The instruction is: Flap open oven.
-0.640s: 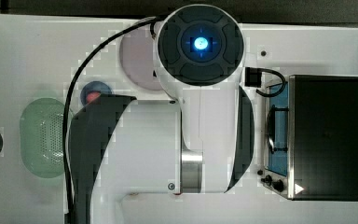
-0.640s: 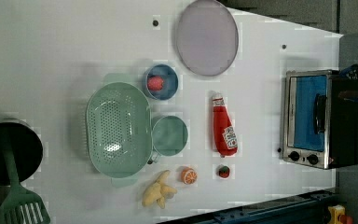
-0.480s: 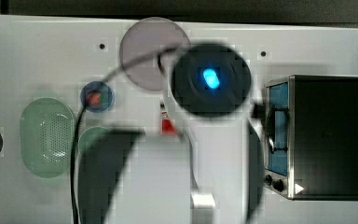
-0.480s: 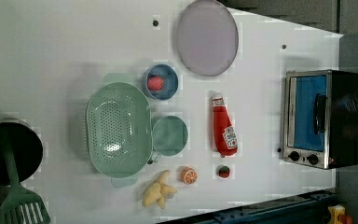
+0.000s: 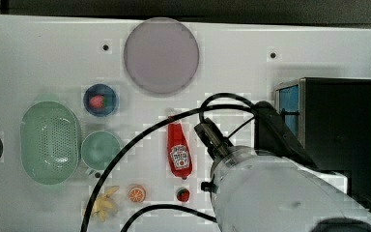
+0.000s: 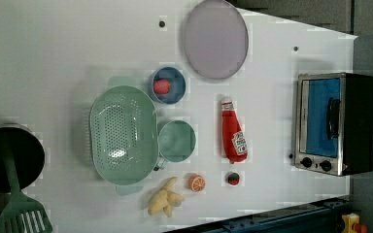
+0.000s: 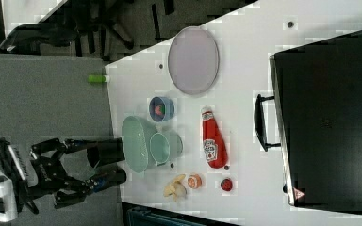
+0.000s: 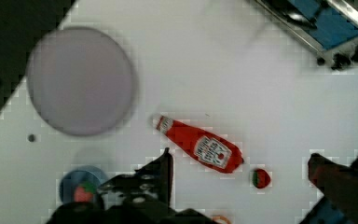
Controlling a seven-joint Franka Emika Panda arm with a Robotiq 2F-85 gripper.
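Oven (image 6: 335, 124) sits shut at the table's (image 6: 53, 58) far right in the left view, handle outward; gripper (image 8: 237, 177) spread wide above the ketchup bottle (image 8: 198, 147), likely ready for that handle.

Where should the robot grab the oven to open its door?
Probably the black bar handle on the oven. It stands off the closed blue glass door, leaving a gap for fingers. Approach from the front, the ketchup bottle side.
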